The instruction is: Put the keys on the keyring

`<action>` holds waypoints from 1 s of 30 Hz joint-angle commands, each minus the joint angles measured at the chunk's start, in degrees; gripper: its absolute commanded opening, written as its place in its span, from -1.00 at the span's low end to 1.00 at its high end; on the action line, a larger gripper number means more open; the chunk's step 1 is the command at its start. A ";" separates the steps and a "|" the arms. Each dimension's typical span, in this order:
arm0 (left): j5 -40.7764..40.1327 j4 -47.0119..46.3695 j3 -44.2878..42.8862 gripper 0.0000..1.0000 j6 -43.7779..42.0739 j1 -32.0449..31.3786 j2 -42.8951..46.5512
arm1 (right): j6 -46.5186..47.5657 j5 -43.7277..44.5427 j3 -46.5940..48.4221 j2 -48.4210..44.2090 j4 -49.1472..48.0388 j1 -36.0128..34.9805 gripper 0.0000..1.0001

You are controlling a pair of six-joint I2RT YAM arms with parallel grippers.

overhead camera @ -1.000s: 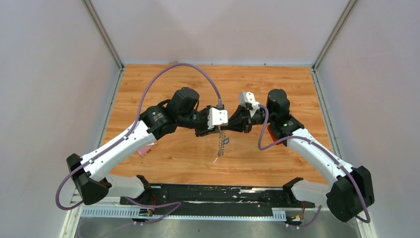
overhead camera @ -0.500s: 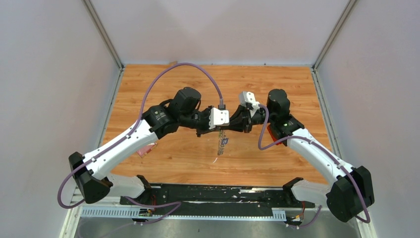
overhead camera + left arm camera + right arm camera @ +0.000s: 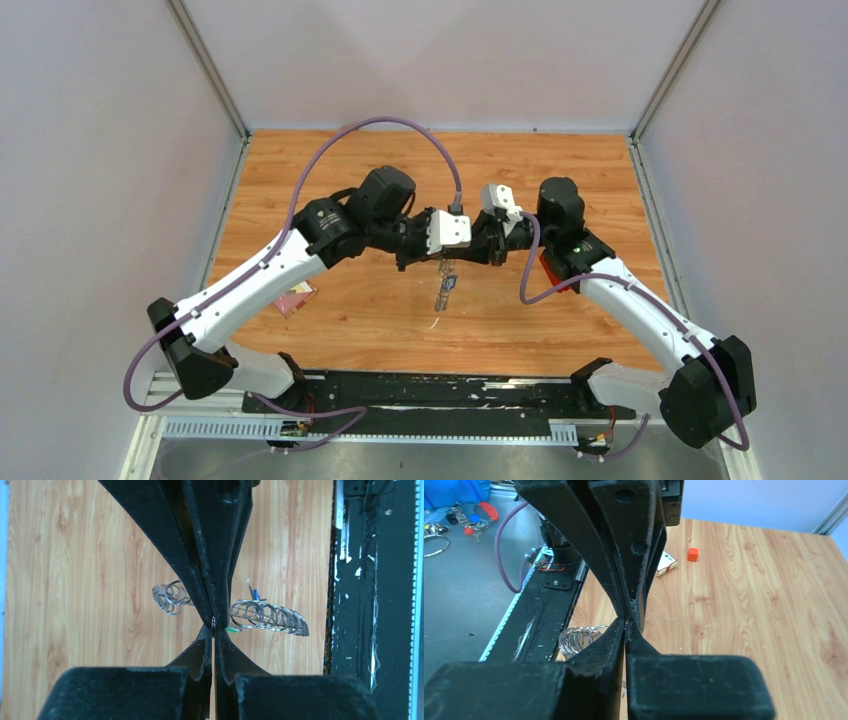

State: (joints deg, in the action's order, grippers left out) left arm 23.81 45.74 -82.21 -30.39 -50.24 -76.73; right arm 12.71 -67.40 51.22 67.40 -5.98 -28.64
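The right claw (image 3: 625, 626) is pressed together, pinching the thin wire of the keyring (image 3: 270, 616), a springy coil of silver loops hanging under it above the wood-grain desk (image 3: 560, 170). The left claw (image 3: 214, 630), also pressed together, meets the right claw tip to tip. A blue-headed key (image 3: 255, 594) and a green-headed key (image 3: 231, 629) sit among the loops.

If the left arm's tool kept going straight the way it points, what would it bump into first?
Most likely the right tool, tip to tip with the left tool at the keyring.
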 commanded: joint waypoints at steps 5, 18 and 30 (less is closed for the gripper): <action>-12.74 25.96 -19.31 -1.00 -0.24 -0.76 -9.48 | 4.56 3.41 2.83 -1.30 3.73 0.52 -0.66; -25.40 42.88 -35.17 -1.00 1.52 -3.26 -20.04 | 4.46 4.26 2.30 -1.48 3.55 0.53 -0.10; -44.44 46.08 -29.81 -1.00 -1.00 -4.87 -23.17 | 5.82 4.81 2.65 -0.95 4.75 0.49 -0.11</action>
State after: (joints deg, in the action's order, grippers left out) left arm -10.66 87.42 -115.42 -29.71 -53.78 -98.06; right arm 16.62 -61.93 52.42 67.31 1.69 -27.90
